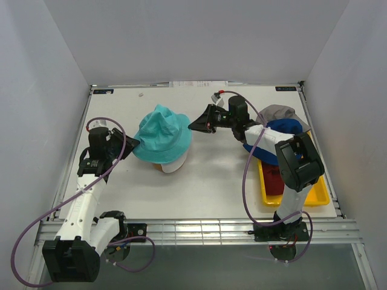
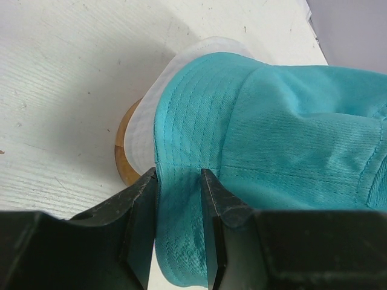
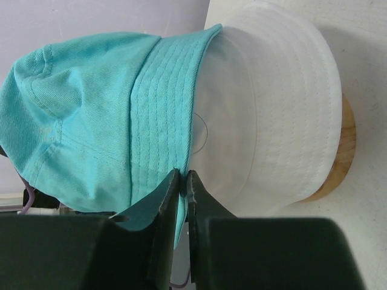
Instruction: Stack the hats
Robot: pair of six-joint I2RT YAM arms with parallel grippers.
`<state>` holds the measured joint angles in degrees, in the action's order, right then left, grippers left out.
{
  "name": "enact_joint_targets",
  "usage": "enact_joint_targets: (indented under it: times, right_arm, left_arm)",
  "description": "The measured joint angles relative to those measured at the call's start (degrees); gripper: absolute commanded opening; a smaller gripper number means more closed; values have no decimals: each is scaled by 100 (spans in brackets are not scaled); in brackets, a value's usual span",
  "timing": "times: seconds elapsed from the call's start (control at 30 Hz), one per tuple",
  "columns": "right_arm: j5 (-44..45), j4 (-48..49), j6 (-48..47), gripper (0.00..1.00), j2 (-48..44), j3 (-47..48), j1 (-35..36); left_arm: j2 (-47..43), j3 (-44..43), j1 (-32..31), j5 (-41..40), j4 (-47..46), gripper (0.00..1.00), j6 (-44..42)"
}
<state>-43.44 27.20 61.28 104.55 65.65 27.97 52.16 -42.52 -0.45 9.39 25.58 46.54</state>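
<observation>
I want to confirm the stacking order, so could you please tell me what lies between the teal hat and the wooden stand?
The white hat lies between the teal hat and the wooden stand, clearest in the right wrist view.

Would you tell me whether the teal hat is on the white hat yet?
Not yet: the teal hat is still held over the white hat, whose brim shows underneath.

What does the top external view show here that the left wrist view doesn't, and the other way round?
Only the top external view shows the right gripper beside the teal hat, plus the grey hat, navy blue hat and dark red hat piled at the yellow tray. Only the left wrist view shows the left gripper with teal brim between its fingers. Both show the teal hat over the white hat on the wooden stand.
</observation>
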Motion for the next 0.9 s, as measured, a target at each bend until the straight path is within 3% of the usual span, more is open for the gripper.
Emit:
enact_joint_targets:
  times: [0.13, 0.47, 0.77, 0.9]
  right_arm:
    - [-2, -2, -28, 8, 15, -9, -22]
    - [44, -197, -345, 8, 94, -68, -26]
    - [264, -627, -800, 8, 96, -68, -33]
    - [374, -841, -1003, 8, 96, -68, -33]
  left_arm:
    - [31, 70, 0, 0, -39, 40, 2]
    - [160, 251, 0, 2, -125, 33, 81]
    - [284, 284, 0, 2, -249, 7, 94]
    - [372, 361, 0, 2, -339, 0, 116]
